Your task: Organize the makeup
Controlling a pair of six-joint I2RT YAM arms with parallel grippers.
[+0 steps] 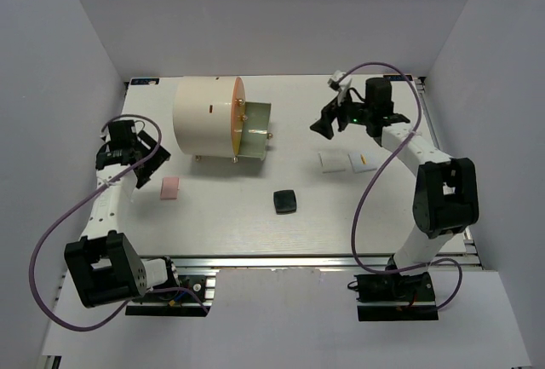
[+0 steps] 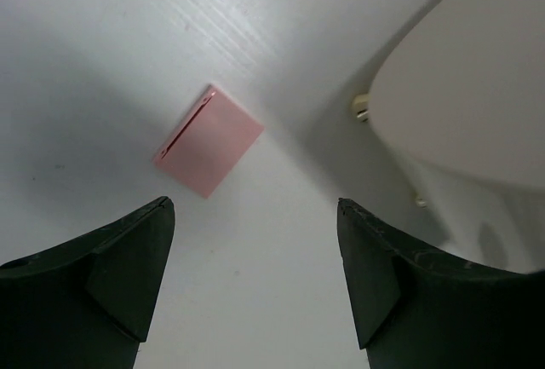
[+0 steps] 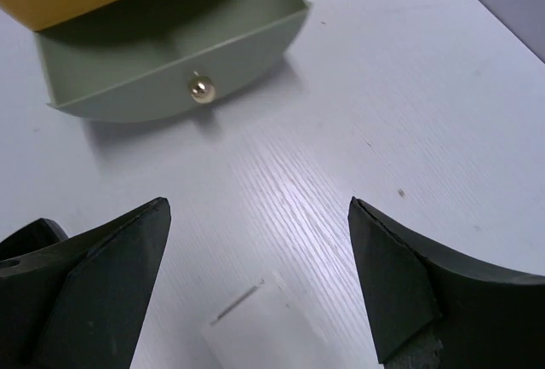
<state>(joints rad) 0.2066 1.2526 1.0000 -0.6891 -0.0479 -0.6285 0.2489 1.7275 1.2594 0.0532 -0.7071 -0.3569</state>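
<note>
The pink pad (image 2: 209, 141) lies flat on the counter (image 1: 255, 233), just to the left of the cream cylinder (image 1: 204, 118). It sits a little ahead of the left end effector (image 2: 255, 207), which hangs above the counter with its fingers spread wide and nothing between them. In the left wrist view the pad is forward of the gap and somewhat to its left side. Its long axis runs on a diagonal to the line between the fingers, so a clean pinch would probably call for a reach forward and a turn of the wrist. The left arm is plainly the nearer one to this piece. The right end effector (image 3: 260, 203) is likewise wide open and empty. It hovers between the pulled-out green drawer (image 3: 128, 96) and the white square tiles (image 1: 333, 162), one of which shows just under its fingers. The dark square compact (image 1: 285, 201) rests alone toward the middle of the counter, closer to the near edge, somewhat nearer the right arm than the left.
</note>
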